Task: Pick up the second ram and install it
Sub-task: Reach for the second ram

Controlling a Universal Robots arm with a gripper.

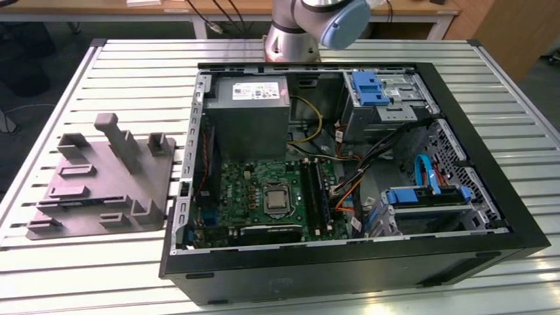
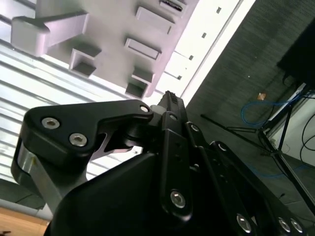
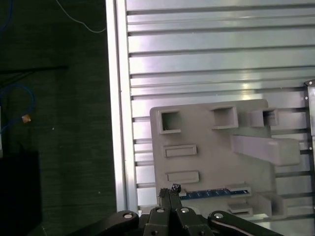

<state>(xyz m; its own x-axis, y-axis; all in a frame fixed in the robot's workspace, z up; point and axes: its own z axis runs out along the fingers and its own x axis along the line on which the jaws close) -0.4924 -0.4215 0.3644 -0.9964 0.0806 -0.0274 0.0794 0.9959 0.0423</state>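
On the fixture plate (image 3: pixel 206 147), the second ram (image 3: pixel 216 192) lies near the hand (image 3: pixel 170 191), its fingers together.

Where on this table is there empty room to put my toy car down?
The biggest bare patch of table is beyond the grey plate, at the exterior view's left of the computer case. Another bare strip runs in front of the plate. Between plate and case is only a thin gap, and the case is packed with wires.

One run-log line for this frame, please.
tool: shut, empty | nearest: second ram | second ram: in grey fixture plate, ungrasped | computer case: open
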